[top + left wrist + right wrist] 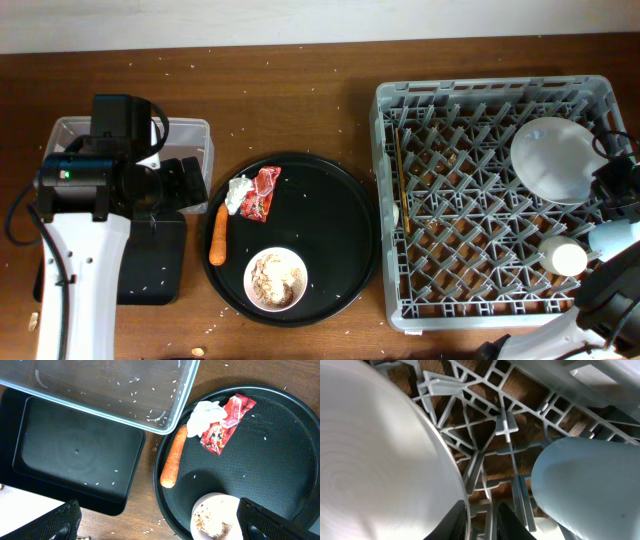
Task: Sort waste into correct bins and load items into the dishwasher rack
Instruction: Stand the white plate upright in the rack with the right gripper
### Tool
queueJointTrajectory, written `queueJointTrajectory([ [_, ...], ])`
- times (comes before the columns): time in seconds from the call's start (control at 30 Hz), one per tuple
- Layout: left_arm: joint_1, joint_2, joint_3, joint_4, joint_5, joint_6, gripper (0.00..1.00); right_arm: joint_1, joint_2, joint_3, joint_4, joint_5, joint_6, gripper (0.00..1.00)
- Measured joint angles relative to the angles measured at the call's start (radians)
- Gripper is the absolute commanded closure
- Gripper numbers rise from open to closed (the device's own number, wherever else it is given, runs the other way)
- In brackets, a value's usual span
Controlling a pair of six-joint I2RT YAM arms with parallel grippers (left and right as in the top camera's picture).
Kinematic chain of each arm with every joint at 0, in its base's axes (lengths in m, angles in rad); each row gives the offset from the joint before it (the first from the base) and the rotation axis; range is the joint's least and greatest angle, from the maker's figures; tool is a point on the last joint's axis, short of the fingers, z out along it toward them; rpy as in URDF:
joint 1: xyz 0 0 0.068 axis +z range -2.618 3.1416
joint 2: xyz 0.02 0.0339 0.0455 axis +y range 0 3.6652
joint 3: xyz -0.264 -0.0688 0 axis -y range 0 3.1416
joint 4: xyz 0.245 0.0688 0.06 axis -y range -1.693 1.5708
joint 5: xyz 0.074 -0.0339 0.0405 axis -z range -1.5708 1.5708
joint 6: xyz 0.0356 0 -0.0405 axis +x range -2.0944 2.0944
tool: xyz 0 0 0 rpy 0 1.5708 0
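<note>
A crumpled white tissue [238, 192] [206, 416], a red wrapper [262, 192] [227, 422], an orange carrot [218, 235] [173, 457] and a white bowl [276, 279] [215, 515] of beige scraps lie on the round black tray [330, 220]. My left gripper [185, 185] [160, 527] is open and empty, above the gap between the black bin tray [75, 450] and the bowl. The white plate [550, 158] [370, 460] leans in the dishwasher rack [381, 200]. My right gripper [612, 180] [482, 522] is slightly open at the plate's rim, with a light-blue cup [590, 485] beside it.
The clear tub [190, 130] [100, 390] stands behind the black bin tray [150, 270], with rice grains in both. Chopsticks [398, 180] lie along the rack's left side. A white cup [563, 257] sits in its front right. Rice grains are scattered over the table.
</note>
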Motion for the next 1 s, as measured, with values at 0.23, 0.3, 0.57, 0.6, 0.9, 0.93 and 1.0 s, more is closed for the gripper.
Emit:
queueJointTrajectory([
  [0.23, 0.000, 0.000, 0.000, 0.000, 0.000, 0.000, 0.01, 0.002, -0.013, -0.053, 0.071, -0.020, 0.001, 0.96],
  [0.3, 0.000, 0.000, 0.000, 0.000, 0.000, 0.000, 0.01, 0.008, -0.066, -0.052, 0.082, -0.014, -0.011, 0.96],
  [0.57, 0.000, 0.000, 0.000, 0.000, 0.000, 0.000, 0.01, 0.447, -0.329, -0.034, 0.216, 0.340, -0.502, 0.96],
  [0.6, 0.000, 0.000, 0.000, 0.001, 0.000, 0.000, 0.01, 0.534, -0.320, -0.034, 0.225, 0.520, -0.527, 0.96],
  [0.9, 0.000, 0.000, 0.000, 0.000, 0.000, 0.000, 0.01, 0.663, -0.267, -0.097, 0.246, 0.817, -0.532, 0.96],
  [0.93, 0.000, 0.000, 0.000, 0.000, 0.000, 0.000, 0.01, 0.687, -0.267, -0.112, 0.249, 0.815, -0.529, 0.96],
  [1.0, 0.000, 0.000, 0.000, 0.000, 0.000, 0.000, 0.01, 0.717, -0.267, -0.116, 0.251, 0.816, -0.530, 0.64],
])
